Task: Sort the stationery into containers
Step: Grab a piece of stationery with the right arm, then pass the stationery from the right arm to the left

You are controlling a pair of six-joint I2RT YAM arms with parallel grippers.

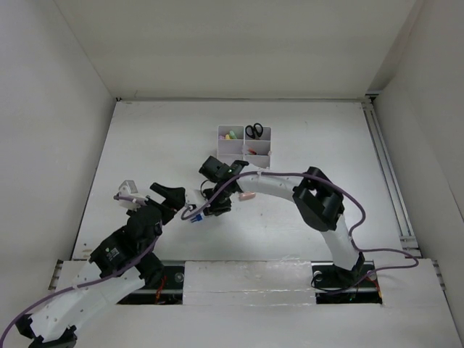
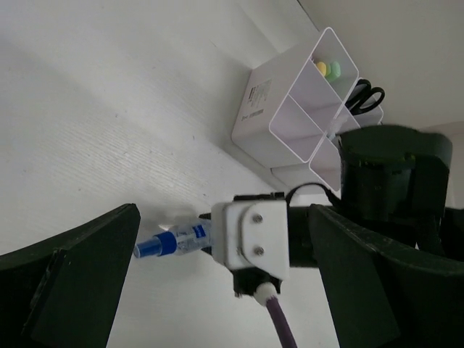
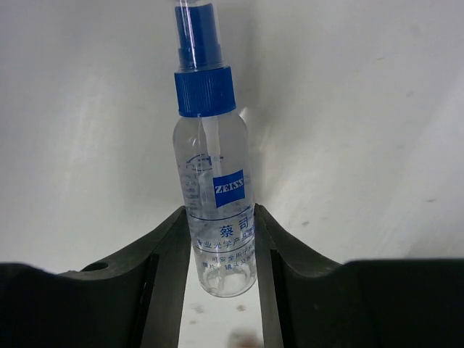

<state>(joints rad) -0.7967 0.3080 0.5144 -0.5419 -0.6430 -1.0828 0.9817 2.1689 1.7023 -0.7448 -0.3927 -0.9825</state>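
The blue-white tube is a clear spray bottle with a blue cap (image 3: 217, 210). My right gripper (image 3: 221, 246) is shut on its lower body, with both jaws touching its sides. In the top view the bottle (image 1: 194, 216) sticks out to the left of the right gripper (image 1: 210, 206), low over the table. My left gripper (image 1: 172, 197) is open and empty just left of the bottle. Its wrist view shows the bottle (image 2: 174, 241) between its wide-apart jaws. The white organizer (image 1: 244, 145) stands behind and holds black-handled scissors (image 1: 254, 130) and yellow and green pieces (image 1: 231, 135).
A pink item (image 1: 249, 195) lies on the table beside the right arm, in front of the organizer. The small white object (image 1: 127, 188) at the left is the left arm's wrist camera. The organizer (image 2: 290, 123) and the scissors (image 2: 366, 96) also show in the left wrist view.
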